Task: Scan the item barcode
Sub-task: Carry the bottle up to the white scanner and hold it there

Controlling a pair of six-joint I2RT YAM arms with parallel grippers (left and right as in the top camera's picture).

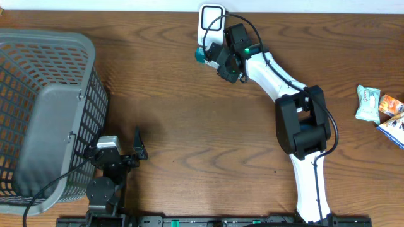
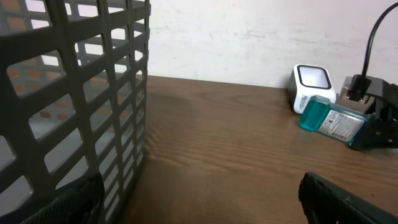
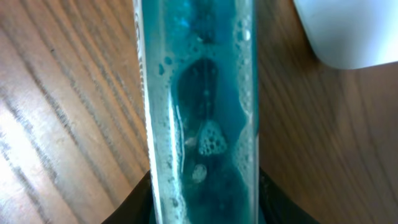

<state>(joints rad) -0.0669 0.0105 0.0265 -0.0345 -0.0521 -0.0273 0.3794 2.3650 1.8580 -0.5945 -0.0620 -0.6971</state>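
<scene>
At the left stands a grey basket (image 1: pixel 44 113). Just beside it the left tool (image 1: pixel 139 145) is raised well above the surface (image 1: pixel 189 126), with its fingers spread wide and holding nothing. At the far middle, the right tool (image 1: pixel 214 58) pinches a bottle (image 1: pixel 202 55) of blue liquid, held on its side just beside the white scanner (image 1: pixel 211 17). I judge that the step in hand is presenting the bottle. The next move calls for turning its printed label toward the scanner window. The left wrist view shows that label, while the right wrist view shows only foamy liquid and one corner of the scanner. At the far right, only the overhead view shows some snack packets (image 1: pixel 368 104).
</scene>
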